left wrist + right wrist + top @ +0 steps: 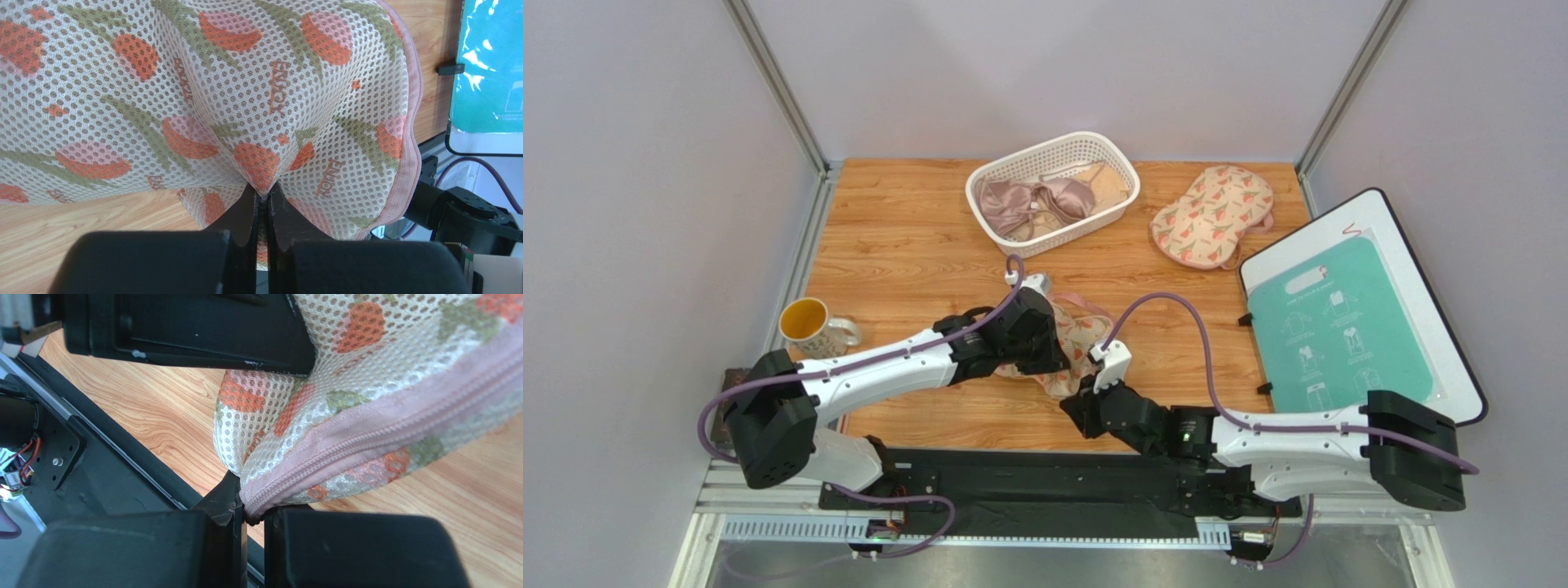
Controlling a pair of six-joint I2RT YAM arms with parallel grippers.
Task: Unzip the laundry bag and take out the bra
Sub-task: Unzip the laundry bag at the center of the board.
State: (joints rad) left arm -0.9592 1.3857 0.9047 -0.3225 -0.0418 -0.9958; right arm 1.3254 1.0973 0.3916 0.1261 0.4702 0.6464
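Black fingers [245,223] of the left gripper [263,202] sit closest in its wrist view, pressed together on a small raised fold of the laundry bag [245,92], pinching only the flowered mesh. The right gripper [248,505] is also closed, nipping the near end of the pink zip edge [380,435]. Whether it has the zip pull or just the cloth cannot be told.

From above, the bag [1071,347] lies on the table [903,245] in the near middle, between the two grippers, the left gripper [1044,321] on its left side and the right gripper [1090,386] at its near right corner. The bra is not visible. The zip looks closed where it shows, so it is probably inside. A second bag [1212,214] of the same print lies far right, a basket [979,208] far centre, and a mug [808,325] near left.

The main risk is a pull on cloth rather than the tab: the whole bag would drag or stretch and the zip stay closed. The left pinch is on a thin fold, so a hard tug could slip it free and the bag would then follow the right gripper. Slack mesh could also jam in the zip teeth
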